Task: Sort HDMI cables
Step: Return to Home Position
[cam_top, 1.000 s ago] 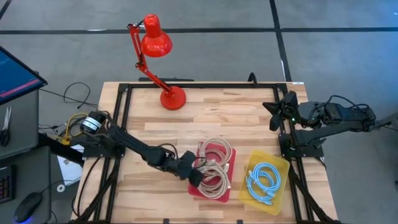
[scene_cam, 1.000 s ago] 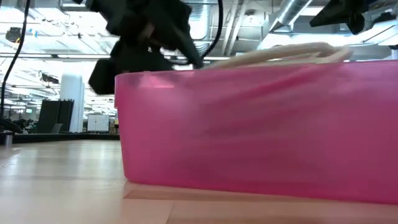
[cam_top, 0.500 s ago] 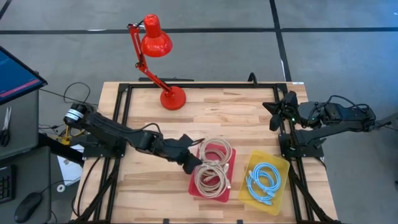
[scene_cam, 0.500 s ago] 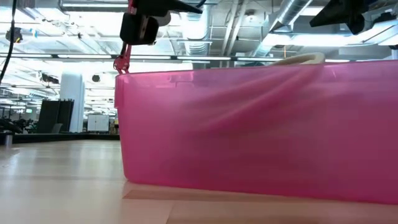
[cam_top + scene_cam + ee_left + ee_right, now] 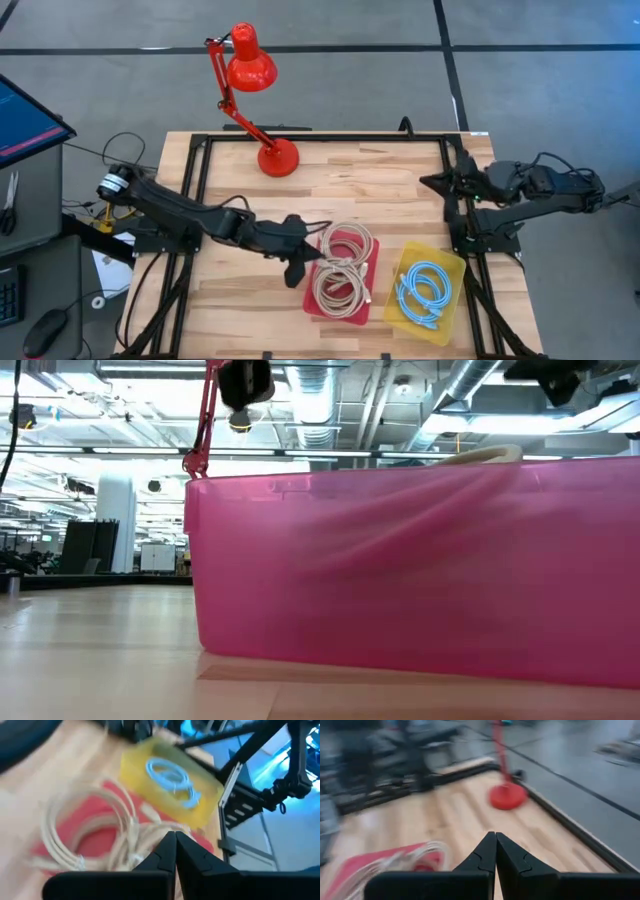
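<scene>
Beige HDMI cables [image 5: 340, 270] lie coiled in the red tray [image 5: 374, 262]; one loop [image 5: 482, 455] shows above the tray's rim in the low view. Light blue HDMI cables [image 5: 422, 292] lie in the yellow tray [image 5: 456, 272] to its right. My left gripper [image 5: 295, 270] hovers shut just left of the red tray, above the wood, with nothing between its fingers [image 5: 175, 837]. My right gripper [image 5: 432, 183] is shut and holds nothing, up by the frame at the table's right edge.
A red desk lamp [image 5: 277, 157] stands at the far edge of the table. A black frame [image 5: 320, 140] runs round the tabletop. Bare wood [image 5: 240, 310] lies left of the red tray and in the table's middle [image 5: 370, 195].
My left gripper has drawn back from over the red tray toward the table's left and risen. The beige coil that stood high above the tray's rim has sunk into the tray. My right gripper has turned and shifted slightly toward the table's front.
</scene>
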Robot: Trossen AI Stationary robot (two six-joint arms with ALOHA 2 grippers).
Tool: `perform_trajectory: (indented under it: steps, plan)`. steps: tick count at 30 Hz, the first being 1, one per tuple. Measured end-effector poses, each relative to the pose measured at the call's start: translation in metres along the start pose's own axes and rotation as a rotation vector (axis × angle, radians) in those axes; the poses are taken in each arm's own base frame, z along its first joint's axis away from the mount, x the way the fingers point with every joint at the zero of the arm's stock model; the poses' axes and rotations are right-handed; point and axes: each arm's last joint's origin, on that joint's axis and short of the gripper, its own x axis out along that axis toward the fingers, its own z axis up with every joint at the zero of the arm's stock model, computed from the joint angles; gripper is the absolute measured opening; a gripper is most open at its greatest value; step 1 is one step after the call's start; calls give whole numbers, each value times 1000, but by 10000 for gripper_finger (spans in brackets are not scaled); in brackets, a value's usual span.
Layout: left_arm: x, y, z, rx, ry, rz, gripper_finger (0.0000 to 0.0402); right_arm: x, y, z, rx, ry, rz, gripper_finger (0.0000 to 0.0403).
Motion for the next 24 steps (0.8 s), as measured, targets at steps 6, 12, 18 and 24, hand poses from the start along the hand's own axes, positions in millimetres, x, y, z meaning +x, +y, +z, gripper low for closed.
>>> perform_trajectory:
  steps: [6, 12, 18, 24]
  plan:
    - [-44, -1, 28, 151, -189, 60, 6, -13, 4, 11, -115, -125, 286, 0]
    - [-109, 2, 54, 101, -407, 92, 6, -28, -2, 18, -75, -257, 279, 0]
    - [-156, 9, 58, 335, -502, 105, 4, -44, -11, 18, -42, -334, 270, 0]
    - [-176, 32, 31, 318, -540, 94, 4, -59, -21, 13, -24, -380, 278, 0]
